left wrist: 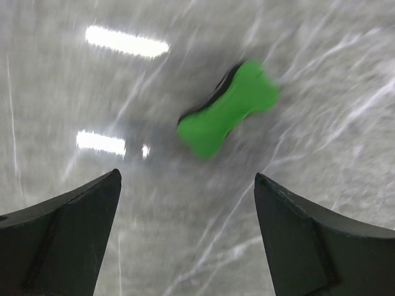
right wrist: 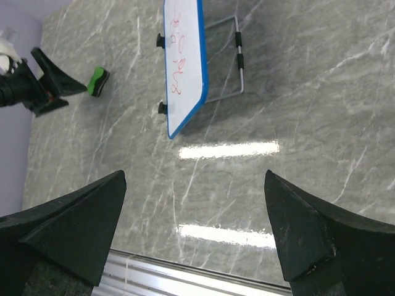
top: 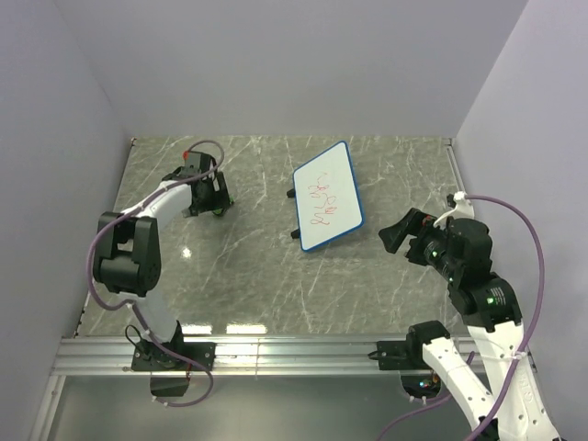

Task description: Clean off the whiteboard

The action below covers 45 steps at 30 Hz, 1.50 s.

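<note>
The whiteboard (top: 328,196), white with a blue frame, black feet and red scribbles, stands tilted at the middle of the table; it also shows in the right wrist view (right wrist: 182,61). A small green eraser (left wrist: 227,108) lies flat on the table just ahead of my left gripper (left wrist: 188,197), which is open and empty above it. In the top view the eraser (top: 219,212) peeks out under the left gripper (top: 209,195). My right gripper (top: 397,233) is open and empty, right of the board and apart from it.
A grey wire stand (right wrist: 231,55) props the board from behind. The marble table (top: 257,276) is walled at the back and both sides. A metal rail (top: 276,354) runs along the near edge by the arm bases.
</note>
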Each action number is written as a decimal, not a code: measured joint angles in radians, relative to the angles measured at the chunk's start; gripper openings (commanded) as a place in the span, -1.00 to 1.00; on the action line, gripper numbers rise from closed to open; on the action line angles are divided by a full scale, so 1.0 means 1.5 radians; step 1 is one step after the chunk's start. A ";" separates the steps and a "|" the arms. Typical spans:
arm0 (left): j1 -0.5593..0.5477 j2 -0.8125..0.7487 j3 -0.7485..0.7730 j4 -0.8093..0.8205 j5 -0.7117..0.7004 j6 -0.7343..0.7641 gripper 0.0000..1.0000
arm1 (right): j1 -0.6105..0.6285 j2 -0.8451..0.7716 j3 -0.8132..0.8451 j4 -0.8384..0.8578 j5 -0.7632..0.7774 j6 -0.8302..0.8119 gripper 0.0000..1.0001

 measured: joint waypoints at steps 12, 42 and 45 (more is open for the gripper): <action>0.001 0.197 0.194 0.043 0.101 0.165 0.68 | 0.000 0.056 0.033 -0.029 0.026 -0.012 0.99; -0.001 0.194 0.150 0.055 0.104 0.115 -0.76 | 0.000 0.108 0.020 -0.011 0.039 -0.054 0.99; -0.008 0.195 0.159 0.045 0.099 0.106 -0.99 | 0.000 0.142 0.041 0.011 0.025 -0.056 0.98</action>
